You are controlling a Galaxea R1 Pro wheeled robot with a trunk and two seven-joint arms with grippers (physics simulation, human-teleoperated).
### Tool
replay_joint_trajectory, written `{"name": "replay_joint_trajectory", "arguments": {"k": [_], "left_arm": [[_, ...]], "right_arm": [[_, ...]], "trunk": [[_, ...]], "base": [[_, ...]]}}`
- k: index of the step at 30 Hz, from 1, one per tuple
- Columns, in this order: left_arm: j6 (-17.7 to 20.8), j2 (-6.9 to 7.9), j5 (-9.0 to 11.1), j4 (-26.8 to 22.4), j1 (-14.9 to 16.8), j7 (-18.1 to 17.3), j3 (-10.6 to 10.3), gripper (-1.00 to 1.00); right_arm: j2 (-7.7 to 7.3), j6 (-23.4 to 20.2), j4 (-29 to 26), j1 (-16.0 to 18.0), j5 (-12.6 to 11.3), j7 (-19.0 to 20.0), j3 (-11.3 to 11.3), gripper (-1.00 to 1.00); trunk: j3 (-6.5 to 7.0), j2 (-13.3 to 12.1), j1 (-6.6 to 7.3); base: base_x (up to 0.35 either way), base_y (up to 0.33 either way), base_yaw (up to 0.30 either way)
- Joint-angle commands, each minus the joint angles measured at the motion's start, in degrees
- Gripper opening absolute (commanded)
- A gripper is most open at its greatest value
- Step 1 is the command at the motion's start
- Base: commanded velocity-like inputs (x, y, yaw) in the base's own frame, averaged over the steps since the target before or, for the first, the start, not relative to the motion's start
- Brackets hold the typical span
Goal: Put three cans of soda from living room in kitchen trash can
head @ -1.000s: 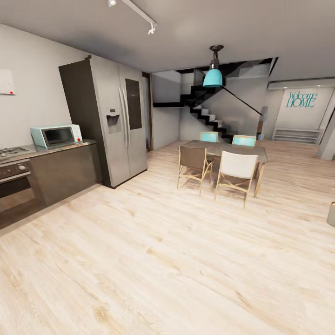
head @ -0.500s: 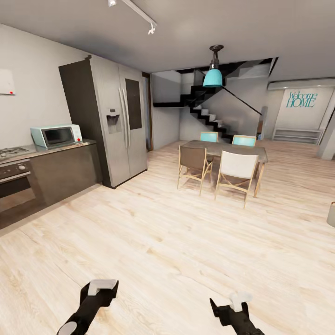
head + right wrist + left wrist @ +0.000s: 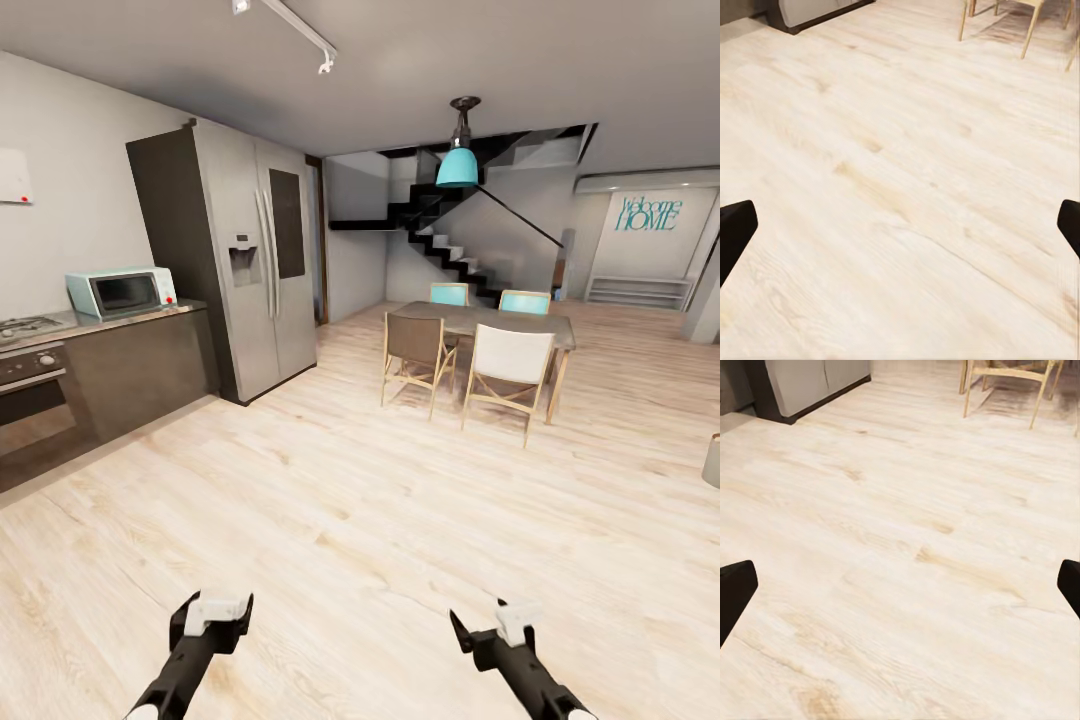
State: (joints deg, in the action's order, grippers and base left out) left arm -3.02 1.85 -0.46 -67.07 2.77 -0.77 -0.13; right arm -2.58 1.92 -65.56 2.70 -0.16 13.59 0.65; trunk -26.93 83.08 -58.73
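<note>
I stand in the kitchen, on a light wood floor. The tall grey fridge [image 3: 255, 265], teal microwave [image 3: 120, 291] and dark counter with oven [image 3: 60, 385] line the left wall. A grey sliver of the trash can [image 3: 712, 462] shows at the far right edge. The soda cans are out of view. My left gripper [image 3: 213, 612] and right gripper [image 3: 490, 628] hang low over bare floor. In the wrist views both the left gripper [image 3: 900, 585] and the right gripper [image 3: 900, 225] are open, with nothing between the fingers.
A dining table [image 3: 490, 322] with several chairs stands ahead, right of centre. A staircase [image 3: 450, 245] rises behind it. A teal lamp [image 3: 457, 165] hangs over the table. Wide open floor lies between me and the table.
Both arms have risen into the bottom of the head view, where neither showed a second ago. The room and the camera have not shifted.
</note>
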Motion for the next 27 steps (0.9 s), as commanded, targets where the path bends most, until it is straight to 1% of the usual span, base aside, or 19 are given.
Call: {"name": "replay_joint_trajectory", "arguments": {"k": [1, 2, 3, 4, 8, 10, 15, 19, 27], "left_arm": [[-0.82, 0.0, -0.04, 0.66, -0.01, -0.01, -0.02, 1.0], [-1.54, 0.0, -0.1, 2.21, 0.0, 0.06, -0.03, 1.0], [-1.7, 0.0, -0.06, 2.84, 0.01, 0.08, -0.03, 1.0], [-1.93, -0.02, 0.03, 4.01, 0.02, 0.1, -0.09, 1.0], [-2.23, -0.02, 0.15, 5.43, 0.04, 0.13, -0.12, 1.0], [-3.04, -0.03, 0.08, 6.18, 0.04, 0.15, -0.13, 1.0], [-3.68, -0.06, 0.06, 6.77, 0.06, 0.15, -0.13, 1.0], [-3.88, -0.09, -0.07, 8.61, 0.12, 0.22, -0.2, 1.0], [-3.92, -0.09, -0.24, 9.39, 0.21, 0.24, -0.25, 1.0]], "right_arm": [[0.01, 1.13, 0.05, -0.22, -0.01, 0.06, 0.54, 1.0], [-0.01, 3.06, 0.11, -0.56, -0.05, 0.18, 1.74, 1.0], [-0.02, 3.63, 0.12, -0.83, -0.06, 0.22, 2.16, 1.0], [-0.05, 4.58, 0.14, -1.54, -0.08, 0.28, 3.05, 1.0], [-0.13, 5.67, 0.2, -2.48, -0.09, 0.34, 5.1, 1.0], [-0.02, 6.23, 0.43, -2.96, -0.09, 0.37, 6.61, 1.0], [0.08, 6.38, 1.23, -3.09, -0.04, 0.38, 6.89, 1.0], [0.19, 6.42, 2.12, -3.13, -0.02, 0.38, 6.87, 1.0], [0.44, 6.43, 3.68, -3.13, 0.39, 0.38, 6.51, 1.0]], "trunk": [[0.0, 0.0, 0.0], [0.0, 0.0, 0.0], [0.0, 0.0, 0.0], [0.0, 0.0, 0.0], [0.0, 0.0, 0.0], [0.0, 0.0, 0.0], [0.0, 0.0, 0.0], [0.0, 0.0, 0.0], [0.0, 0.0, 0.0]], "base": [[0.0, 0.0, 0.0], [0.0, 0.0, 0.0], [0.0, 0.0, 0.0], [0.0, 0.0, 0.0], [0.0, 0.0, 0.0], [0.0, 0.0, 0.0], [0.0, 0.0, 0.0], [0.046, 0.0, 0.0], [0.207, 0.0, 0.0]]}}
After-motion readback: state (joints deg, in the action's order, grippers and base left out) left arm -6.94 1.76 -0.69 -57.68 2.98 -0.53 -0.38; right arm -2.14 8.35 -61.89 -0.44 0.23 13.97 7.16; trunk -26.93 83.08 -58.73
